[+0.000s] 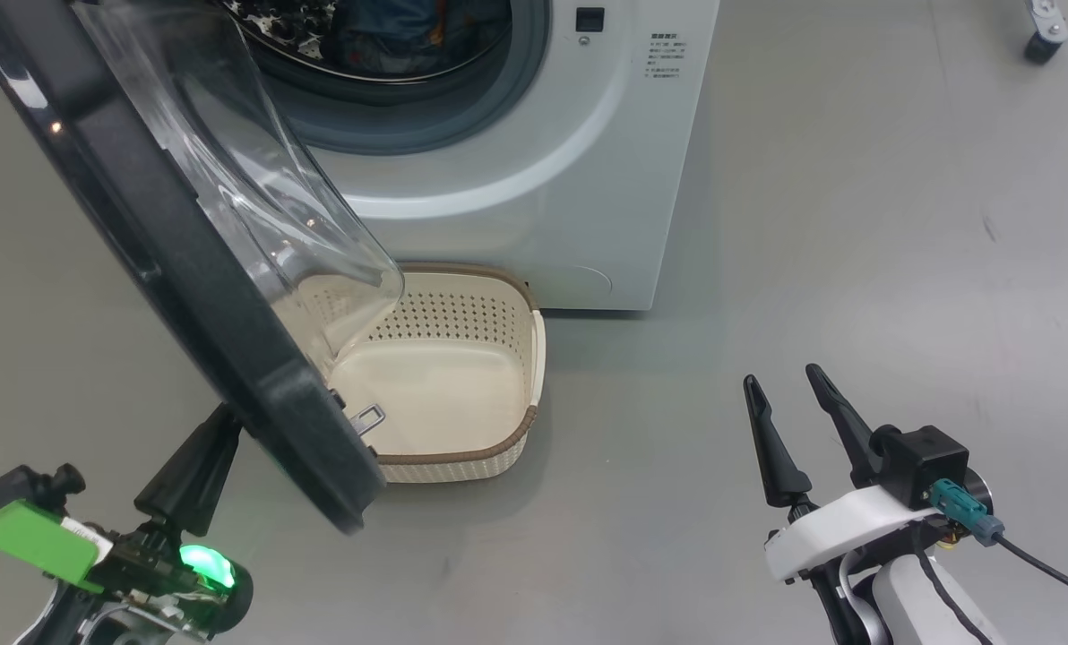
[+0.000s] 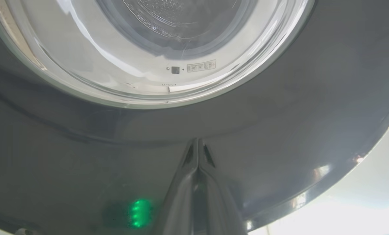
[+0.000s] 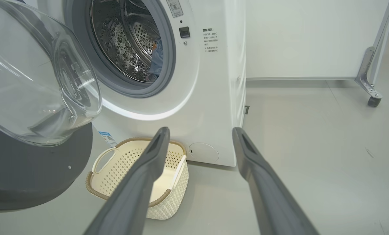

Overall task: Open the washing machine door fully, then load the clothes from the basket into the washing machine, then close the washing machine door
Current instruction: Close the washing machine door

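Grey floor (image 1: 856, 224), head view: one white washing machine (image 1: 543, 179) with its one door (image 1: 185, 269) swung out, black rim and clear glass bowl hanging over one cream, brown-rimmed basket (image 1: 462, 452). Blue clothes (image 1: 409, 36) lie in the drum. The left gripper (image 1: 198, 466) sits behind the door's outer face. The right gripper (image 1: 781, 376), well apart from the door, has two spread fingers. Left wrist view: fingers pressed together, tips against the glossy rim below the glass. Right wrist view: fingers apart, basket partly behind one.
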Motion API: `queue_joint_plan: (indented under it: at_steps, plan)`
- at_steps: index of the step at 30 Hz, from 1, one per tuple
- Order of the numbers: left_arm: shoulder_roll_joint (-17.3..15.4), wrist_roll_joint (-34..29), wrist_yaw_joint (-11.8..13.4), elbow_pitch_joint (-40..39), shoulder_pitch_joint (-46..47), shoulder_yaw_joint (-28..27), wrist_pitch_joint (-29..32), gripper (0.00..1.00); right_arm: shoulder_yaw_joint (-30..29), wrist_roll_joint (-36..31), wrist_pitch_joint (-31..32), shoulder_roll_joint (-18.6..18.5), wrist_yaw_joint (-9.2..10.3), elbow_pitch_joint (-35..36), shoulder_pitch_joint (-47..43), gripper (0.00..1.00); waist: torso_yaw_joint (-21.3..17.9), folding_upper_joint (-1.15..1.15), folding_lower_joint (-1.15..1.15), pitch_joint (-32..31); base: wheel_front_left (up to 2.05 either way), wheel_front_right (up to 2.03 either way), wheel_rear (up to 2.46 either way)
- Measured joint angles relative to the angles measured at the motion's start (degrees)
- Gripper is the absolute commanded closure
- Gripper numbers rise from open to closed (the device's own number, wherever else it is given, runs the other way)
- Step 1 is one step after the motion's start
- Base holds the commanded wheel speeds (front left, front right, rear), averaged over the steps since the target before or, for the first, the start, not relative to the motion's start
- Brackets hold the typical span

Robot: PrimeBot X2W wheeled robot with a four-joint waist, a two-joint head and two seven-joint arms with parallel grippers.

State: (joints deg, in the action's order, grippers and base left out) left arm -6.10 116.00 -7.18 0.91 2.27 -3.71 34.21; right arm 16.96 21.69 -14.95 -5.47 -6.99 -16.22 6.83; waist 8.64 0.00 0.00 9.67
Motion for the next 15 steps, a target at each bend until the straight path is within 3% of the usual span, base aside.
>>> queue_joint_plan:
  at_steps: [15]
  plan:
    - [1.7,-0.8,0.0,0.7,6.7,-0.1,-1.7,1.00,-0.1,0.2,0.0,0.3,0.00,0.1,1.3,0.00,-6.9,0.00,0.00,1.6,0.00,0.00,0.00]
